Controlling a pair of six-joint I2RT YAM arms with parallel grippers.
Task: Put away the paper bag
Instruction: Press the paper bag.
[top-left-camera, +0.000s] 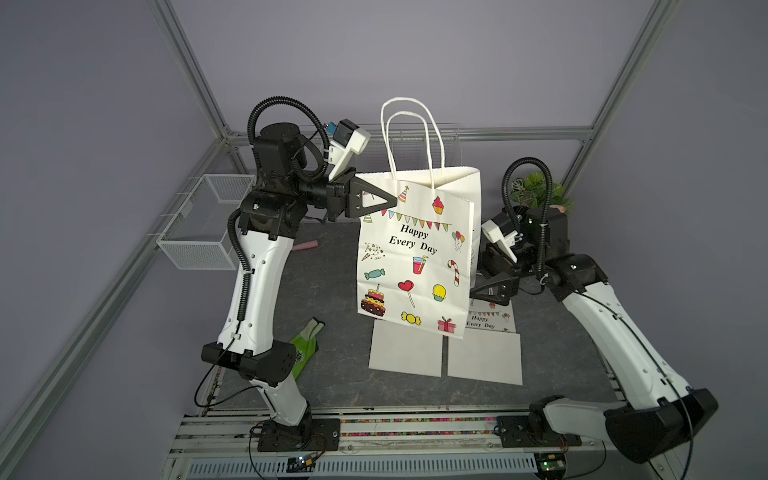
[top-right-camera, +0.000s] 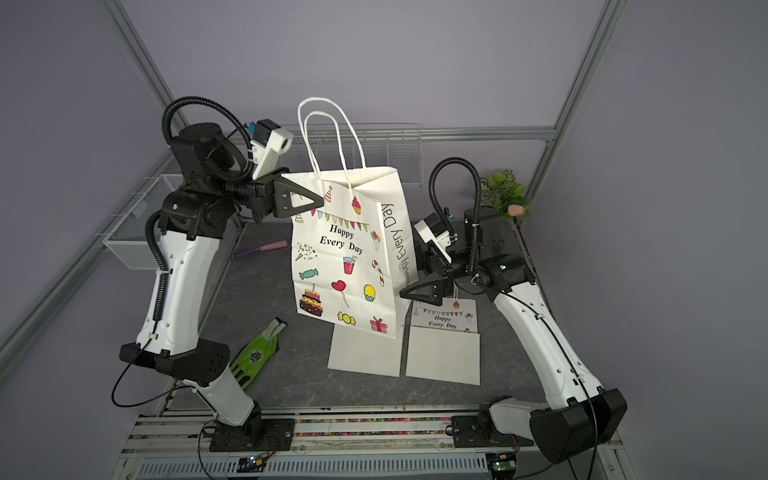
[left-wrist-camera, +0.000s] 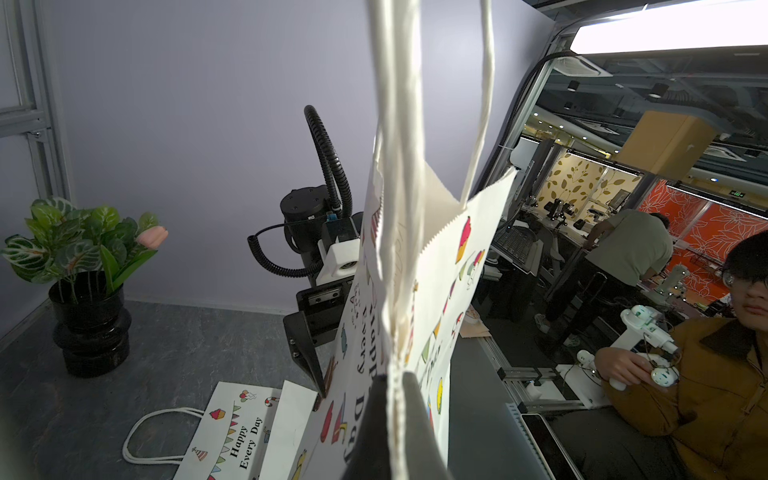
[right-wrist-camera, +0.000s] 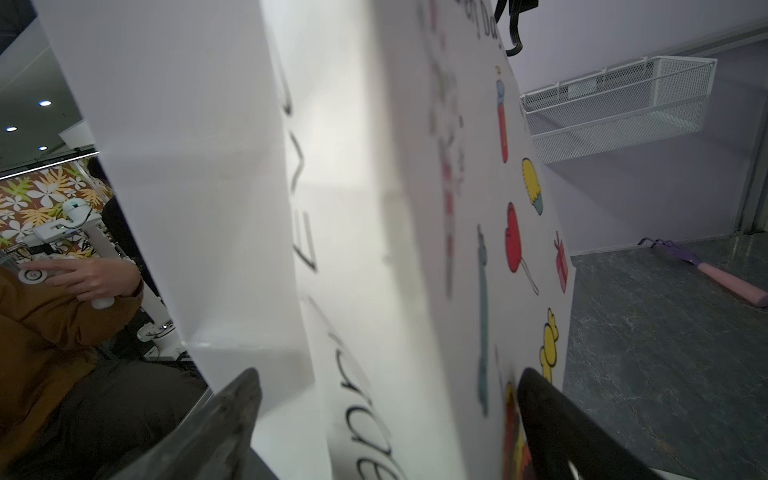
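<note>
Grey stone-patterned tabletop (top-left-camera: 332, 374) and purple walls frame both arms. The left arm rises steeply from its base with the forearm slanting up to the wrist. The left gripper (top-left-camera: 390, 200) points sideways, pressed together on the top corner of the paper bag (top-left-camera: 415, 266). The right arm is folded low, and the right gripper (top-left-camera: 473, 292) aims at the bag's lower side edge.

The left wrist view shows the paper rim pinched between the two fingers (left-wrist-camera: 370, 436), with the handles (left-wrist-camera: 397, 124) rising beyond their tips. Only the right wrist view shows that arm's fingers (right-wrist-camera: 573, 428) spread wide, the bag's folded side lying between them; whether they touch it cannot be told. In a top view the side lettering (top-right-camera: 399, 245) is readable.

The bag hangs upright, its long axis vertical, mouth and handles up and printed face toward the camera head. Flat bags (top-left-camera: 405, 349) lie below the right fingertips.
</note>
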